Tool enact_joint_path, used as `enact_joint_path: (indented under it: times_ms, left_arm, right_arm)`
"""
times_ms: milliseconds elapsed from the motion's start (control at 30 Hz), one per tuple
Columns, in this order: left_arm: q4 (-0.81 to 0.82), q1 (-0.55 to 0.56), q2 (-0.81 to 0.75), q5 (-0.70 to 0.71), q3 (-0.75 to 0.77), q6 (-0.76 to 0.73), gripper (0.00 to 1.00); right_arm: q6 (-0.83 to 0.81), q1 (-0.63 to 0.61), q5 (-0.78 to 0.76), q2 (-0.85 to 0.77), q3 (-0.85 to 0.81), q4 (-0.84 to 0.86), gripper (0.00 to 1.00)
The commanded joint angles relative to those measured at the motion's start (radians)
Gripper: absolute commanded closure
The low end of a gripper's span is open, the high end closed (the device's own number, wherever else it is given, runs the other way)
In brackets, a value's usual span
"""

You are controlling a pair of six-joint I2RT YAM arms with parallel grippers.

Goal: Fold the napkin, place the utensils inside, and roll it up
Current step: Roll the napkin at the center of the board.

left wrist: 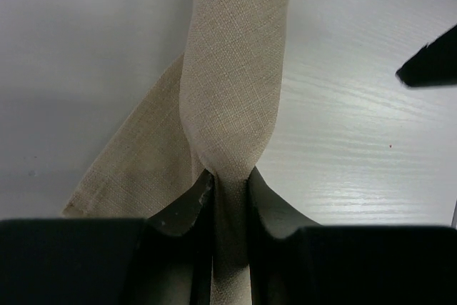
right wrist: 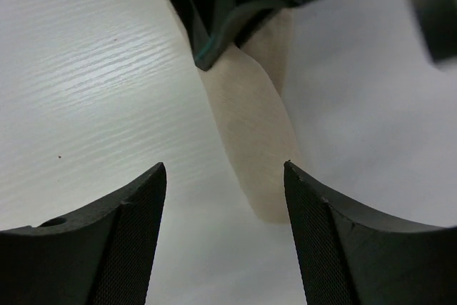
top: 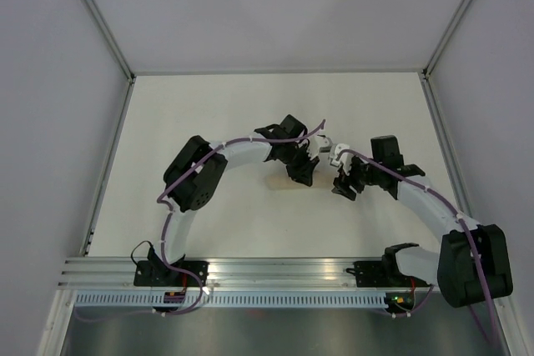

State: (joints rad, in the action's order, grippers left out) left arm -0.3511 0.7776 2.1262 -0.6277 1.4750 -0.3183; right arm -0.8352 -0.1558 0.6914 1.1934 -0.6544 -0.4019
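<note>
Rolled napkin [top: 286, 183] lies near the table's [top: 209, 114] middle, its middle clenched in the left gripper [left wrist: 230, 180]. The right gripper [right wrist: 225, 176] hangs released, jaws wide over one end. A loose flap trails, so letting go could unwind the roll.

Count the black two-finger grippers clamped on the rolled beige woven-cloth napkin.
1. The left gripper pinches the rolled beige napkin; the right gripper, just beside it, stands open around one end of the roll, not clamped.
</note>
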Motion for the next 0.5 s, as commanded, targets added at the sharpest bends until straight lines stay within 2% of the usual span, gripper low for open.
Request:
enact_joint_path:
  times_ms: [0, 67, 233, 467]
  left_arm:
    - [-0.150, 0.009, 0.075, -0.058, 0.037, 0.045, 0.79]
    - [-0.163, 0.006, 0.084, -0.067, 0.048, 0.048, 0.79]
    - [-0.206, 0.003, 0.118, -0.081, 0.080, 0.051, 0.78]
    - [-0.230, 0.000, 0.135, -0.079, 0.111, 0.050, 0.76]
  right_arm:
    - [-0.050, -0.088, -0.081, -0.028, 0.070, 0.190, 0.28]
    - [-0.041, -0.149, -0.130, -0.034, 0.093, 0.250, 0.27]
    - [-0.050, -0.212, -0.190, -0.008, 0.122, 0.320, 0.27]
    - [-0.070, -0.292, -0.257, 0.035, 0.131, 0.324, 0.27]
